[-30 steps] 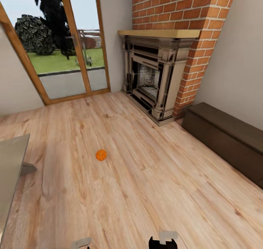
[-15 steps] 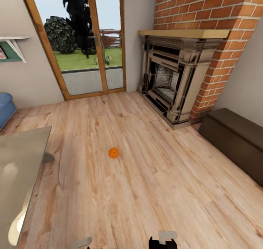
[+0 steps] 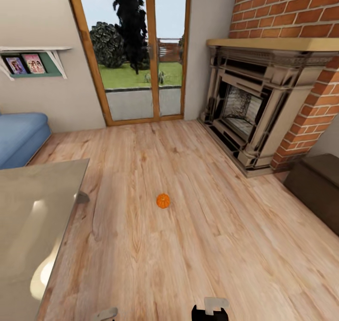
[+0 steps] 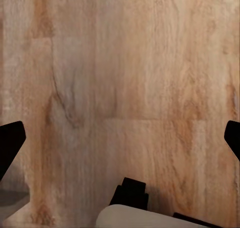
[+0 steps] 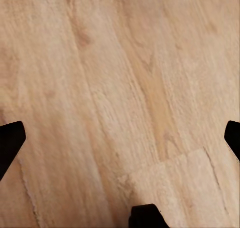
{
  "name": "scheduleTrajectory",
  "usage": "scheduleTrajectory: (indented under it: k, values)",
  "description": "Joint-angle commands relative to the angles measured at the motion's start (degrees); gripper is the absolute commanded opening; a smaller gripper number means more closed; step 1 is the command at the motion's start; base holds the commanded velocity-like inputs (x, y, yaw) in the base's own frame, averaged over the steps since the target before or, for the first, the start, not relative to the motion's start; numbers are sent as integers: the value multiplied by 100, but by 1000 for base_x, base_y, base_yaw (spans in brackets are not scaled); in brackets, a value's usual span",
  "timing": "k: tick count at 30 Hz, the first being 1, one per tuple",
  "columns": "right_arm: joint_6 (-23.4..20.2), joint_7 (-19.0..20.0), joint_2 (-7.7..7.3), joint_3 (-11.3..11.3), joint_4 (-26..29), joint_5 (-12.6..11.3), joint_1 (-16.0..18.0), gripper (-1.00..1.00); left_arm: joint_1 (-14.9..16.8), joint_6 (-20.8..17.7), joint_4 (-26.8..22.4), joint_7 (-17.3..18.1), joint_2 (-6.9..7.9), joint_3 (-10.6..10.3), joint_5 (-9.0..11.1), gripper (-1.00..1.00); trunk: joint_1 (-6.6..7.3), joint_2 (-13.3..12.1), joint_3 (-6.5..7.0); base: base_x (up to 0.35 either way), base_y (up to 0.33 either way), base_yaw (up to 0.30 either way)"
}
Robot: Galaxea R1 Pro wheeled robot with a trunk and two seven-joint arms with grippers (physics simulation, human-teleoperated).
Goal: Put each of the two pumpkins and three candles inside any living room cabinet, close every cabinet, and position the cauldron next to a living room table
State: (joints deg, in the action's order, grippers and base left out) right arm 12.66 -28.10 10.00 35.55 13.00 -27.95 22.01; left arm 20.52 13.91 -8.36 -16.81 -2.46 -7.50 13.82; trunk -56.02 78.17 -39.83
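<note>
Two black fingertips of the left gripper (image 4: 120,138) sit wide apart at opposite edges of the left wrist view, nothing between them but bare wood floor (image 4: 125,77). The right gripper (image 5: 120,138) stands likewise spread in the right wrist view, its dark tips at either edge over pale floorboards, clamped on nothing.

In the head view, parts of both arms peek in at the lower edge. Ahead of the grippers, well apart from both, one small orange pumpkin (image 3: 163,200) rests alone on the floor, upright, touching nothing else. Off to the left of the grippers, the grey glass top of the coffee table (image 3: 28,217) catches bright reflections; the pumpkin lies well clear of its near corner. Off to the right and farther out, one end of the low dark-brown cabinet (image 3: 315,184) stands against the wall, its visible front closed.

Beyond the cabinet rises a brick chimney breast with an ornate fireplace (image 3: 249,109) under a pale wooden mantel. Farther left, a blue sofa (image 3: 21,135) edges into view beneath a wall shelf (image 3: 30,62) holding pictures. At the far end, wood-framed glass doors (image 3: 141,52) look out on lawn, shrubs and a dark tree.
</note>
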Motion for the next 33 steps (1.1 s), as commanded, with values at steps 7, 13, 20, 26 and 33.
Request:
scheduleTrajectory:
  k: [7, 13, 20, 26, 33]
  values:
    - [35, -20, 0, 48, -7, -61, 5, 100, 5, 22, 11, -24, 0, -51, 51, 100, -3, 2, -4, 349, 0, 286]
    - [35, -20, 0, 48, -6, -61, 5, 100, 5, 24, 11, -24, 0, -55, 51, 100, -3, 2, -4, 350, 0, 197]
    - [35, -20, 0, 48, -8, -60, 5, 100, 5, 24, 14, -24, 0, -54, 51, 100, -3, 2, -4, 350, 0, 11]
    - [35, -20, 0, 48, -8, -61, 5, 100, 5, 24, 16, -24, 0, -57, 51, 100, -3, 2, -4, 350, 0, -199]
    - [35, -20, 0, 48, -8, -59, 5, 100, 5, 24, 13, -24, 0, -55, 51, 100, -3, 2, -4, 350, 0, -58]
